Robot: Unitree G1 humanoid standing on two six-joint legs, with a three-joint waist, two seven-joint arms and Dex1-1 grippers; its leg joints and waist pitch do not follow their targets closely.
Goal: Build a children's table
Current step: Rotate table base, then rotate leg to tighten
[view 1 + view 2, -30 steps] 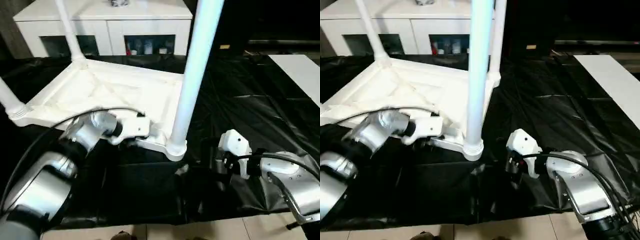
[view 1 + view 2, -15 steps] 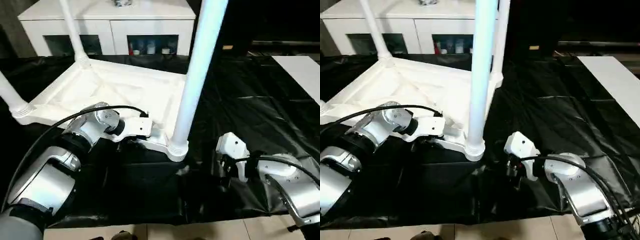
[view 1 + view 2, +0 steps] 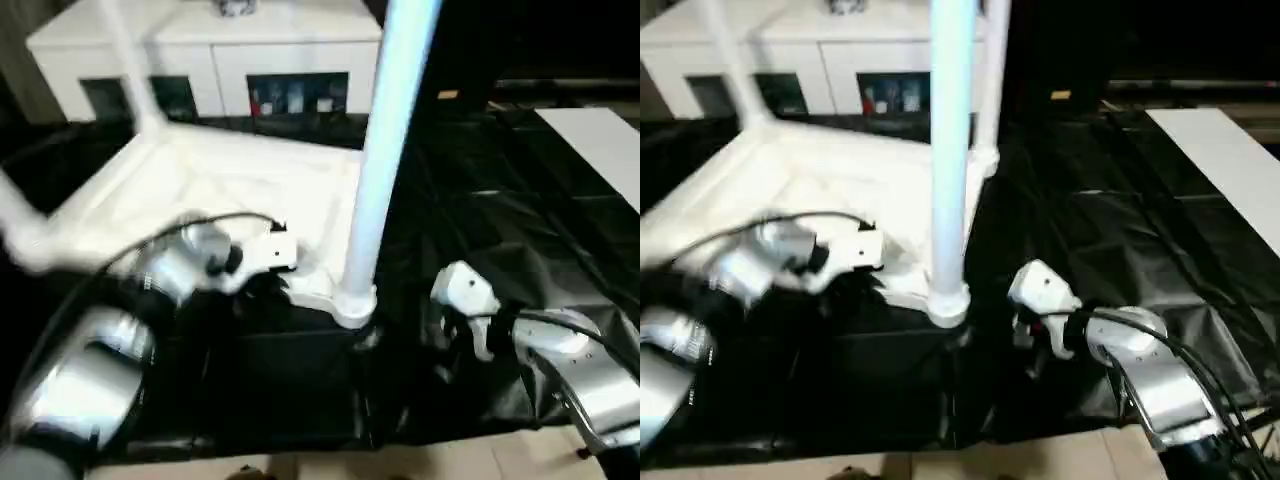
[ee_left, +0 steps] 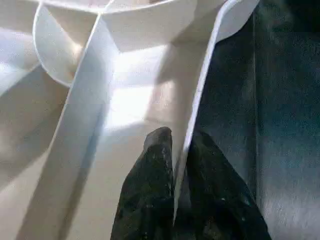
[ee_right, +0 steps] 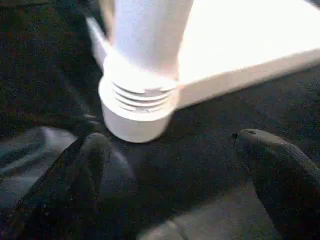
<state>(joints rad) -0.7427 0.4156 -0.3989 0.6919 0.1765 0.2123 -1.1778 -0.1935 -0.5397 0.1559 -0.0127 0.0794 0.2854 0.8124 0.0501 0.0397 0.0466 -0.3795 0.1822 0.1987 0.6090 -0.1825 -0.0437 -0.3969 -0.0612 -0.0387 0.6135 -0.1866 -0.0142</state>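
Observation:
The children's table top (image 3: 230,185) lies upside down on a black sheet, ribbed underside up. Its legs stand upright in corner sockets: a near leg (image 3: 385,150), a far left leg, a left leg and a far right leg. My left gripper (image 4: 180,150) is shut on the top's thin near rim (image 4: 200,100), one black finger (image 4: 152,170) on each side, close to the near leg's socket (image 3: 350,300). My right gripper (image 5: 175,150) stands open just right of that socket (image 5: 137,115), fingers (image 5: 92,155) wide apart with nothing between them.
A white cabinet (image 3: 200,50) with glass doors stands behind the table. A white board (image 3: 600,140) lies at the far right on the black sheet (image 3: 480,200). The sheet's front edge meets a pale floor (image 3: 330,465) close to my arms.
The head camera has shifted and the picture has blurred. My left gripper has closed on the rim. The right arm stays beside the near socket, still open.

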